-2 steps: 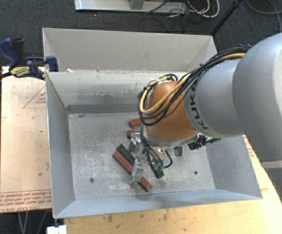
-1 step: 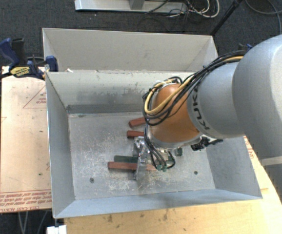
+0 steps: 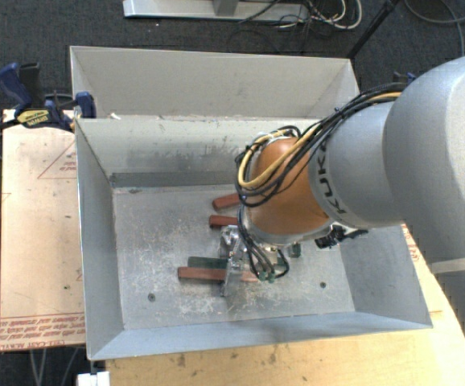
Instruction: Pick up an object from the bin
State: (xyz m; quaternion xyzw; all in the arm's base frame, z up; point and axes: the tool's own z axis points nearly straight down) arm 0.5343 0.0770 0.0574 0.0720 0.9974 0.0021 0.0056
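Note:
My gripper [image 3: 232, 268] is low in the middle of the bin, under the arm's orange cover. It stands right at the right end of a flat brown stick [image 3: 199, 274] lying on the bin floor. A dark green block [image 3: 206, 261] lies just behind that stick, touching the gripper's left side. Whether anything is held is hidden by the gripper's body. Two reddish-brown blocks lie farther back: one [image 3: 222, 221] just left of the cover, the other [image 3: 225, 202] behind it near the back wall.
The big grey arm and its cables cover the bin's right half. A small green piece [image 3: 295, 251] peeks out under the cover on the right. The bin's left part is bare scratched metal floor.

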